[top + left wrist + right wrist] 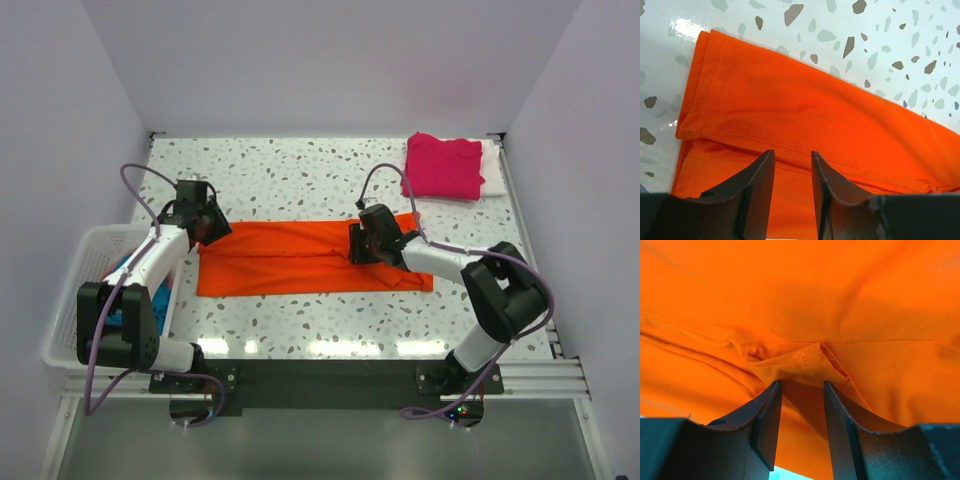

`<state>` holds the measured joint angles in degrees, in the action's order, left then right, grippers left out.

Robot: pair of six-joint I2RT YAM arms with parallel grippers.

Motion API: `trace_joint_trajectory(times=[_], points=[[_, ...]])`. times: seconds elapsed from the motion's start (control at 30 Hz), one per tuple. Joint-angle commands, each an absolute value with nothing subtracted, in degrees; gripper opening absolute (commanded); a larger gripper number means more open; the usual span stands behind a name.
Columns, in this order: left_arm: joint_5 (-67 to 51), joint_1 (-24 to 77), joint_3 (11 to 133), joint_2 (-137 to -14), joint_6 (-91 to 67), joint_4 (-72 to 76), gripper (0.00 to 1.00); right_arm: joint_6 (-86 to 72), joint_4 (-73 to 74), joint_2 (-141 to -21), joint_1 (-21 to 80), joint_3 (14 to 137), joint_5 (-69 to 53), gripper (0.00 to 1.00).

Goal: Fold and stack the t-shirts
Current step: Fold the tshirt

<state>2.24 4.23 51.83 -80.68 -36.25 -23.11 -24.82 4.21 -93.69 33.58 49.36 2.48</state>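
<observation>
The orange t-shirt [300,262] lay flat across the middle of the table [300,180], folded into a long band running left to right. My left end effector [792,154] hung over its left end, fingers parted, with nothing between them but a view of the folded edge below. My right end effector [801,385] sat low over the right part of the band, its fingers also apart and gripping nothing, and a small pucker of stitched hem lay just ahead of the tips. The magenta t-shirt [443,165] rested folded at the far right corner on top of the white t-shirt [493,170]. The teal t-shirt [161,300] showed inside the basket [75,290] on my left.
</observation>
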Motion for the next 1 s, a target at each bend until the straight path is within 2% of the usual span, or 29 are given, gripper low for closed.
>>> trace_joint_trajectory(times=[0.0,0.23,0.8,0.97], points=[[0.8,4.5,51.4,-78.9,-34.1,-20.2,0.40,-23.3,1.5,-93.9,35.9,52.6,8.8,0.42],[0.4,4.5,51.0,-78.7,-33.7,-20.0,0.40,-23.5,4.0,-90.5,36.9,53.4,13.5,0.43],[-1.0,4.5,49.8,-79.4,-33.5,-19.1,0.40,-21.0,4.5,-96.5,36.9,58.2,15.5,0.43],[-0.9,4.5,49.8,-79.4,-33.3,-19.1,0.40,-21.4,3.8,-98.0,36.9,58.1,13.1,0.34]])
